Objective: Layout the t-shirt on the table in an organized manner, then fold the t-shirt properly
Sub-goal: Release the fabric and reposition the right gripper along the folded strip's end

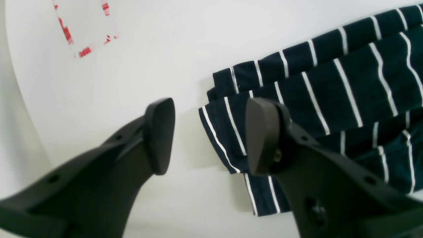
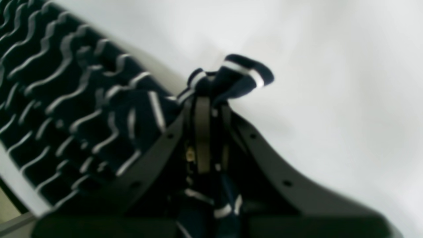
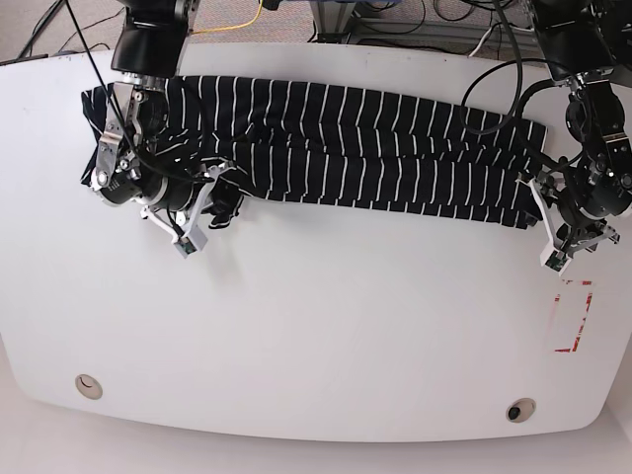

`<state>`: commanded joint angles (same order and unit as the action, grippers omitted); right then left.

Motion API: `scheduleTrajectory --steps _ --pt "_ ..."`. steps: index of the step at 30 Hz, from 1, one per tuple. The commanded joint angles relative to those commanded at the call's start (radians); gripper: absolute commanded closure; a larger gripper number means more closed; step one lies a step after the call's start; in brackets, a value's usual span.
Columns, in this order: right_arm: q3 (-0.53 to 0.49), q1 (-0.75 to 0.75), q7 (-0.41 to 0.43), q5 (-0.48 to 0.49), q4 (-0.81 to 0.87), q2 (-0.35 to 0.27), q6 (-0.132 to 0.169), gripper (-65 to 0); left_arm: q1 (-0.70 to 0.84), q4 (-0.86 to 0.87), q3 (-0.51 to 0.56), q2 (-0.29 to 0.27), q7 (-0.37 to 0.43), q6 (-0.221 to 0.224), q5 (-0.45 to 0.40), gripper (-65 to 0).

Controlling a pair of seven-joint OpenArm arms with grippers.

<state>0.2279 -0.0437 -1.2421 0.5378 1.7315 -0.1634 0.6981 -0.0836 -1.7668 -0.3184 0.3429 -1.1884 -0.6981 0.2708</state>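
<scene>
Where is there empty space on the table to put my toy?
The near half of the table is bare, from the t-shirt down to the two holes. The red mark borders it on one side. The far strip is crowded: shirt, right gripper, left gripper.

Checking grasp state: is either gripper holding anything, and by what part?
Right gripper pinches a bunched edge of the t-shirt. Left gripper is open, holding nothing.

Just background clutter really: a tangle of black cables (image 3: 464, 12) was seen on the floor beyond the far edge, a thin yellow cable (image 3: 237, 22) was strung among them, and a grey metal frame (image 3: 346, 15) was parked there too.
</scene>
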Motion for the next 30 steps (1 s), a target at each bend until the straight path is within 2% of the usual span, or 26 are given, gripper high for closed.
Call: scheduleTrajectory --steps 9,14,20,26,28,30 --pt "-0.055 0.084 -0.077 0.155 0.204 0.002 0.000 0.0 0.000 0.041 0.002 -0.018 0.000 0.000 0.000 -32.4" --pt "-0.055 0.126 -0.084 0.218 0.221 -0.002 0.000 0.0 0.000 0.057 0.002 -0.020 0.002 0.000 0.000 -32.4" --pt "-0.078 0.178 -0.084 0.308 0.221 -0.032 0.000 0.0 0.000 0.057 0.002 -0.020 0.002 0.000 0.000 -32.4" --pt "-0.137 0.215 -0.084 0.342 0.221 -0.087 0.000 -0.3 0.000 0.061 0.002 -0.020 0.002 0.000 0.000 -32.4" --pt "-0.143 0.226 -0.084 0.342 0.221 -0.095 0.000 -2.4 0.000 0.061 0.002 -0.020 0.002 0.000 0.000 -32.4" --pt "-0.141 0.241 -0.084 0.342 0.221 -0.098 0.000 -9.0 0.000 0.061 0.002 -0.020 0.002 0.000 0.000 -32.4"
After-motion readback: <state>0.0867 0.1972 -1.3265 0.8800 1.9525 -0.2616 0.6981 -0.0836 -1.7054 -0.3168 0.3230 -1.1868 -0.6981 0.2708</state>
